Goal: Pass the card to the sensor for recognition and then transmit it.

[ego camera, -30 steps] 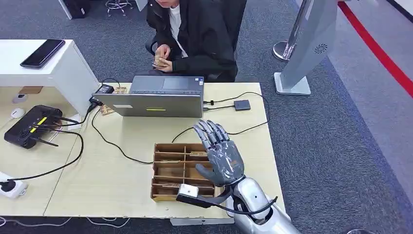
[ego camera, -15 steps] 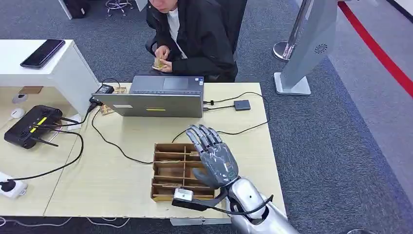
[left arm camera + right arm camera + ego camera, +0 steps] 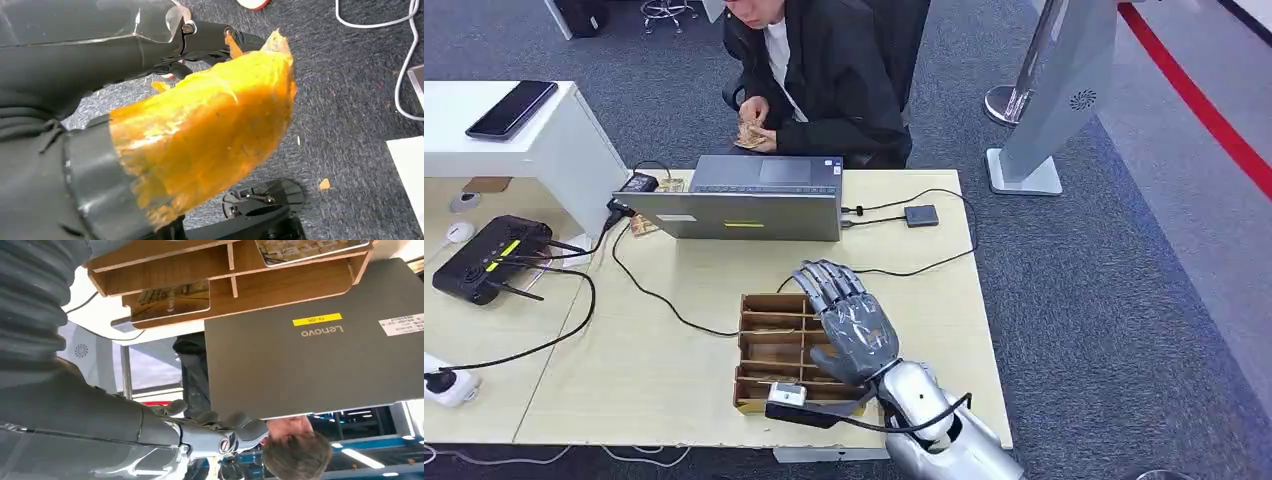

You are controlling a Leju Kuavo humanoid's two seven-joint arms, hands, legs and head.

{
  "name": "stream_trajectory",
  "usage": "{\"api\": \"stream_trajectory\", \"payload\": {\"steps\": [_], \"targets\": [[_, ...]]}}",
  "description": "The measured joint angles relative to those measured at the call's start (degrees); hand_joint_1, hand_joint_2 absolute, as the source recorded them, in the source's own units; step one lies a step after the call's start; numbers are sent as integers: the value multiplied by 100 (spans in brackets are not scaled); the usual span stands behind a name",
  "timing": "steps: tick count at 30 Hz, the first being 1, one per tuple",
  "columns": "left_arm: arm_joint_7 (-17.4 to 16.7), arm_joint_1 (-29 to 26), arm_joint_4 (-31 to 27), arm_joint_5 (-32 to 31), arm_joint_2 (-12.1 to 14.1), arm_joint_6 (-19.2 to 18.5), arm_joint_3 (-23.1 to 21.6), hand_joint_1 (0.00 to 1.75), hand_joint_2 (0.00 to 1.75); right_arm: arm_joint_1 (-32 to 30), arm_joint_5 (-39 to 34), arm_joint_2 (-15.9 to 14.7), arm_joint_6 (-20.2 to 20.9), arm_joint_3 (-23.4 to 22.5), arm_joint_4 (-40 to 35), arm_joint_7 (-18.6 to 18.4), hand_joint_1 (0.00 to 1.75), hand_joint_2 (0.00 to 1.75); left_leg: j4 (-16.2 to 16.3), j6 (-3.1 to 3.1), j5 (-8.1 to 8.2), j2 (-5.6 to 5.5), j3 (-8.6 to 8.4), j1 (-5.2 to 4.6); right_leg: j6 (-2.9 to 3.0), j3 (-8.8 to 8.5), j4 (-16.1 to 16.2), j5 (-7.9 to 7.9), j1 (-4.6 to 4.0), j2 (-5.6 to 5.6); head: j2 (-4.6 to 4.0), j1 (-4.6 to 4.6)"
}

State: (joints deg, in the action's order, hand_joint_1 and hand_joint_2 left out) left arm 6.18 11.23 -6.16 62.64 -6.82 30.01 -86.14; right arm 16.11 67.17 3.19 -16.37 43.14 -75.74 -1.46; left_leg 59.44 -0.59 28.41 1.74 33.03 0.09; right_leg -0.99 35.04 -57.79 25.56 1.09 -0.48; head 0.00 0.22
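R hand (image 3: 849, 320) hovered over the wooden tray (image 3: 769, 352) on the bench (image 3: 664, 360), fingers spread, holding nothing. Cards (image 3: 170, 300) lay in tray compartments. L hand (image 3: 200, 130): grip state couldn't be told.

On the table (image 3: 674, 375), the tray (image 3: 774, 350) lies in front of the laptop (image 3: 744, 200); the router (image 3: 489, 258) sits far left.

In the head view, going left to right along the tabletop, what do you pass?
Power strip → router → laptop → right hand over the wooden tray → small dark sensor box.
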Motion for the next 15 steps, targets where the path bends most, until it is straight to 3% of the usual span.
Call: {"api": "stream_trajectory", "payload": {"steps": [13,15], "targets": [[-17,17,0,-4,0,-39,-103,0,0,160,0,55,33,24,291,-195,0,175,0,0,0,0,0,0,0,1,0,0,0,0,0,0],[-20,17,0,-4,0,-41,-107,0,0,160,0,55,33,24,295,-199,10,175,0,0,0,0,0,0,0,1,0,0,0,0,0,0]]}}
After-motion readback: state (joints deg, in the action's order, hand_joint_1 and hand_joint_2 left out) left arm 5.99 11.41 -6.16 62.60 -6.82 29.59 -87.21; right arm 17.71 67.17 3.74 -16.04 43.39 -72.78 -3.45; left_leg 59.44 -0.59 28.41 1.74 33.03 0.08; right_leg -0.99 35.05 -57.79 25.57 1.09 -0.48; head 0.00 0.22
